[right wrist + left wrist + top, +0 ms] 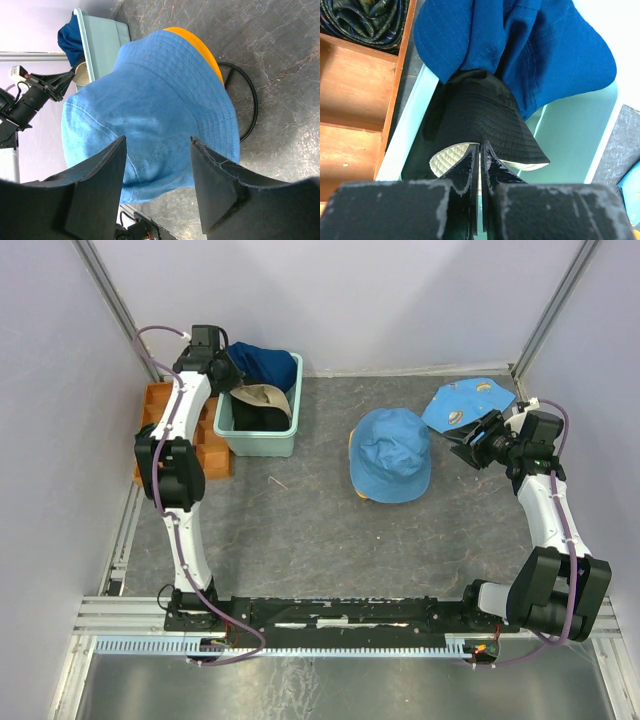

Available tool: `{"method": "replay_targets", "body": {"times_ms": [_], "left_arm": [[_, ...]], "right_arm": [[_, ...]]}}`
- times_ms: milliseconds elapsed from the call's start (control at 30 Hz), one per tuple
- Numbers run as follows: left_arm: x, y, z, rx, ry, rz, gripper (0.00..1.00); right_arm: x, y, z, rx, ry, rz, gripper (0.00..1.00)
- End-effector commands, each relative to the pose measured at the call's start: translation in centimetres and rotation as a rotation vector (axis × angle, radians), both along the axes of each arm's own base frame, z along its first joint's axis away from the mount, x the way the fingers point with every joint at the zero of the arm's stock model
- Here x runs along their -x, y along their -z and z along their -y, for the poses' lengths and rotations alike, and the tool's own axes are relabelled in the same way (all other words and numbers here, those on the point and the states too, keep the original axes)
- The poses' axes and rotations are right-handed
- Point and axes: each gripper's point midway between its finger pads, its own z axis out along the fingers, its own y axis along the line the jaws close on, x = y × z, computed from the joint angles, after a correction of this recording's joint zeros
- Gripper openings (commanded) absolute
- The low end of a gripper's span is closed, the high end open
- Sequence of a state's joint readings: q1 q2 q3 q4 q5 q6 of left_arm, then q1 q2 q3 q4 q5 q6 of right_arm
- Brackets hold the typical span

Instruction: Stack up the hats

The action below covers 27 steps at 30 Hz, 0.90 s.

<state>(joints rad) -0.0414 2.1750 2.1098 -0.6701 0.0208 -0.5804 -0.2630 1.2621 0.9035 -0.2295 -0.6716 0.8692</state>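
A mint-green tub at the back left holds a dark blue hat and a black hat with cream lining. My left gripper reaches into the tub. In the left wrist view it is shut on the brim of the black hat, with the dark blue hat draped above. Mid-table, a light blue hat sits on a yellow-orange hat, of which only the brim edge shows. My right gripper stands open just right of that pile, its jaws facing the light blue hat without touching it.
A flat printed light-blue cloth lies behind the right gripper. An orange wooden organiser stands left of the tub, with patterned fabric in one compartment. A black cable ring lies on the table by the hat pile. Walls close in on three sides.
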Motion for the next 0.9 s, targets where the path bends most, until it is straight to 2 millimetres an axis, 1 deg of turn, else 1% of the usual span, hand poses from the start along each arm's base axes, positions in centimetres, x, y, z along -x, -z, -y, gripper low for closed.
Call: {"method": "replay_targets", "body": {"times_ms": [0, 33, 133, 233, 333, 467, 567, 633, 700, 867], "left_arm": [[-0.8, -2.6, 1.3, 0.051, -0.016, 0.064, 0.03], [-0.6, -3.7, 1.7, 0.065, -0.012, 0.086, 0.03], [0.0, -8.1, 3.0, 0.116, 0.003, 0.171, 0.03], [1.0, -13.3, 4.8, 0.171, 0.033, 0.276, 0.03], [2.4, -18.3, 6.1, 0.218, 0.053, 0.364, 0.03], [4.4, -24.0, 7.8, 0.291, 0.083, 0.462, 0.03], [5.9, -27.8, 8.9, 0.348, 0.098, 0.524, 0.03], [6.9, -29.6, 10.1, 0.389, 0.119, 0.551, 0.03], [7.8, -30.4, 11.6, 0.435, 0.137, 0.551, 0.03], [9.2, -31.0, 16.1, 0.52, 0.206, 0.527, 0.03]], "right_arm": [[-0.5, -2.7, 0.2, 0.02, -0.001, 0.083, 0.61], [-0.5, -2.9, 0.1, 0.016, -0.004, 0.086, 0.61], [-0.8, -4.9, -0.2, 0.001, -0.015, 0.121, 0.6], [-1.3, -8.0, -1.0, 0.008, -0.042, 0.178, 0.6], [-1.8, -11.2, -1.7, 0.023, -0.069, 0.237, 0.6], [-2.0, -15.2, -3.0, 0.029, -0.118, 0.317, 0.6], [-1.8, -17.9, -5.0, 0.023, -0.189, 0.376, 0.62], [-1.5, -19.5, -6.7, 0.022, -0.24, 0.414, 0.62], [-0.9, -20.6, -8.5, 0.032, -0.301, 0.456, 0.62], [0.4, -20.6, -12.7, 0.147, -0.439, 0.492, 0.63]]}}
